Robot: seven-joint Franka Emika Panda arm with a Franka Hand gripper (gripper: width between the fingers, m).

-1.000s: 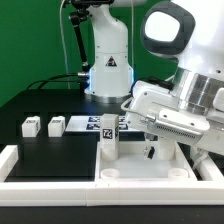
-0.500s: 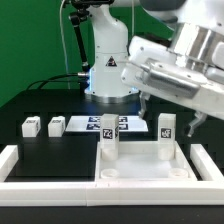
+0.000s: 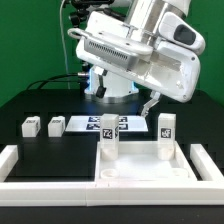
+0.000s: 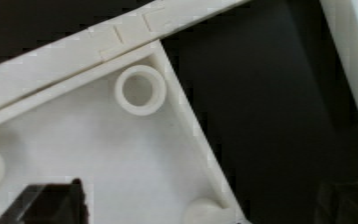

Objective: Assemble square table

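Exterior view: one leg (image 3: 109, 141) and a second leg (image 3: 165, 132) stand upright in the square tabletop (image 3: 135, 166), lower centre. Two loose leg blocks (image 3: 30, 127) wait at middle left, not yet fitted. The gripper (image 4: 202, 205) hangs above, spread wide and holding nothing.

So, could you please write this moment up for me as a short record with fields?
tabletop: white square slab lying flat at the front
standing legs: left standing leg and right standing leg, upright on the slab
loose legs: outer loose leg and inner loose leg on the black table, exterior view's left
marker board: flat behind the slab
end effector: open, empty, raised above the slab
wrist view: an empty round socket in the slab
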